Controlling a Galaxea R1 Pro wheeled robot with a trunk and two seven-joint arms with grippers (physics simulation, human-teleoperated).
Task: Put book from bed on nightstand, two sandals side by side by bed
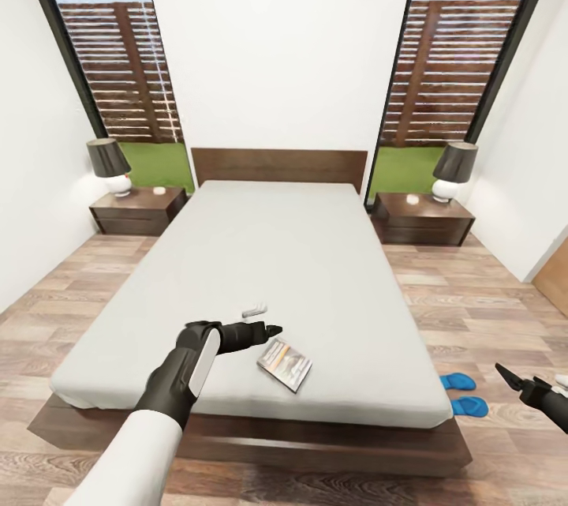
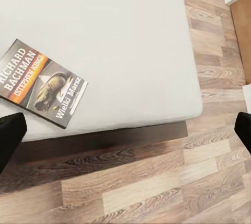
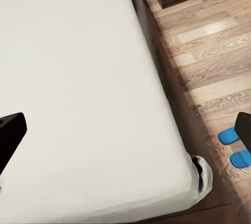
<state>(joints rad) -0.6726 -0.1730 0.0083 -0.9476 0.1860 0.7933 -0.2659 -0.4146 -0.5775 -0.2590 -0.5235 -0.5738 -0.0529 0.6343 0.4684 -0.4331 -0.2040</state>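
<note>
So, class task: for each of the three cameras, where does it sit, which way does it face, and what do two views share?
Head: high at the bed's foot, facing the headboard; left arm over the book, right gripper low.
Left wrist: above the bed's corner, looking down at the book; dark fingers.
Right wrist: above the bed, looking down at the sandals; fingers.
Shared: the book, head and left wrist.
</note>
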